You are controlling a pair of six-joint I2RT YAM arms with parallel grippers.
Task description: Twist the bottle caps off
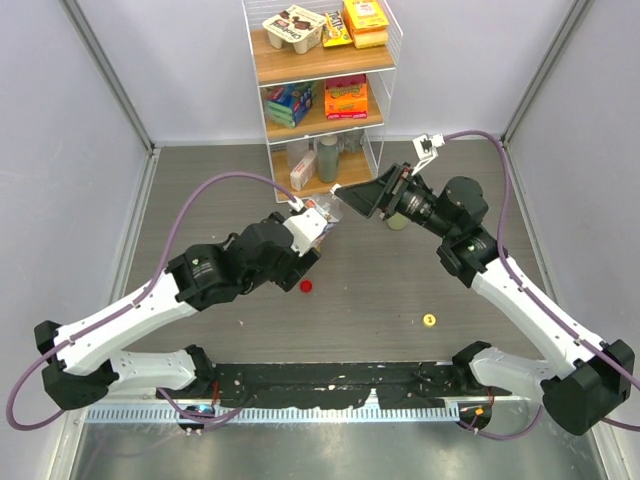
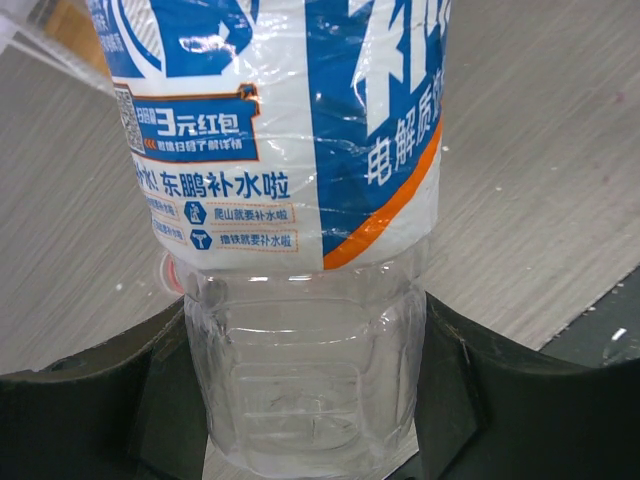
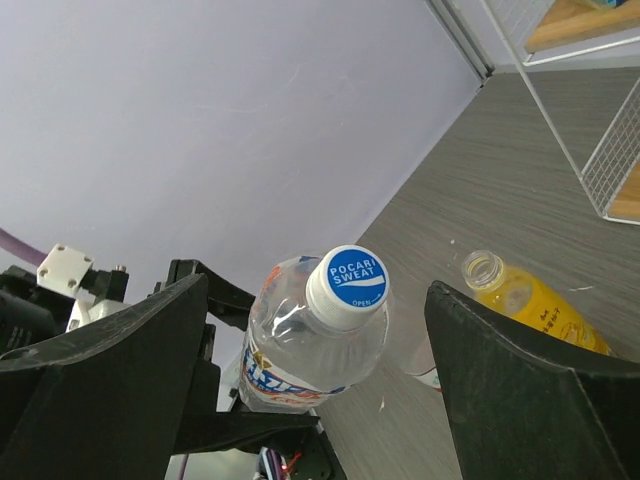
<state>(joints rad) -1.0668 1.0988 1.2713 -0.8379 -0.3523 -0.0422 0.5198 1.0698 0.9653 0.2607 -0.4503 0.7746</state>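
Observation:
My left gripper (image 2: 305,310) is shut on the base of a clear bottle with a blue-white label (image 2: 300,190), holding it tilted above the table (image 1: 322,212). Its white cap with a blue top (image 3: 347,287) is still on the neck. My right gripper (image 3: 318,290) stands open around that cap, with a gap between each finger and the cap. In the top view the right gripper (image 1: 352,203) faces the bottle's top end. An uncapped yellow-orange juice bottle (image 3: 520,300) stands on the table behind. A red cap (image 1: 306,286) and a yellow cap (image 1: 429,320) lie loose on the table.
A wire rack (image 1: 322,90) with boxed goods and bottles stands at the back centre, close behind both grippers. Part of another clear bottle (image 3: 425,360) shows beside the juice bottle. Grey walls close in the left and right sides.

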